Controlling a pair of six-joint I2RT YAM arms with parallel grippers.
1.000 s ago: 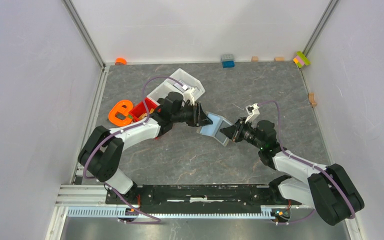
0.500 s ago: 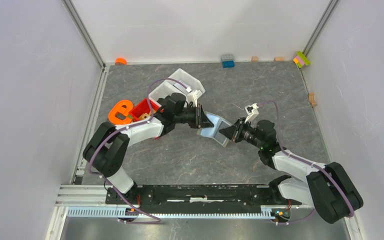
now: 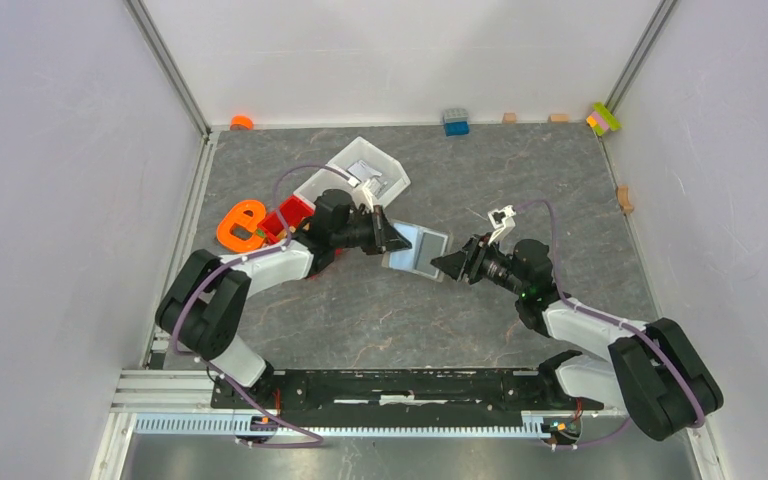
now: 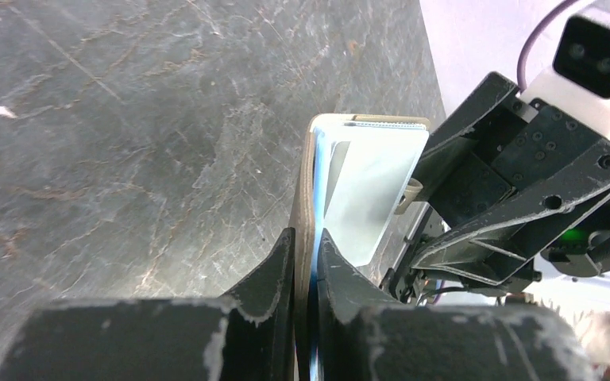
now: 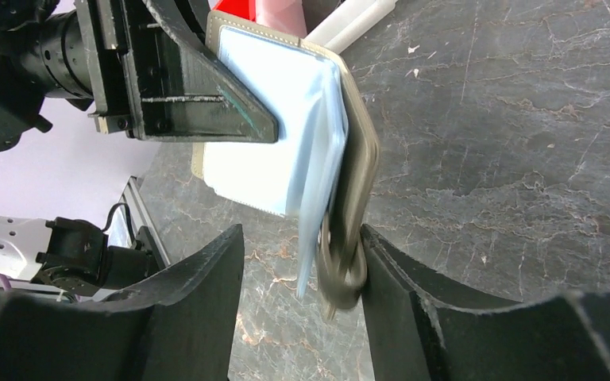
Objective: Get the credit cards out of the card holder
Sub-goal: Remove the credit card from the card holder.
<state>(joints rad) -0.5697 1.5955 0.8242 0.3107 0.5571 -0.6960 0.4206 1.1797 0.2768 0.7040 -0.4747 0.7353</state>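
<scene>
The taupe card holder (image 3: 418,250) hangs above the table between the two arms, partly unfolded. My left gripper (image 3: 392,240) is shut on its left end. In the left wrist view its jaws (image 4: 306,238) pinch the taupe flap (image 4: 303,198) together with a pale blue card edge, and a whitish-grey card (image 4: 369,194) stands beyond. My right gripper (image 3: 447,263) is open. In the right wrist view its jaws (image 5: 300,234) straddle the holder's folded end (image 5: 361,167), which touches the right finger. The pale blue credit cards (image 5: 274,119) show inside the holder.
A white bin (image 3: 360,170) and a red bin (image 3: 290,213) sit behind the left arm, with an orange piece (image 3: 240,225) beside them. A blue block (image 3: 455,122) and small coloured blocks (image 3: 604,118) lie along the back wall.
My right gripper has opened and let go of the card holder. The left gripper has closed on it and drawn it a little to the left.
</scene>
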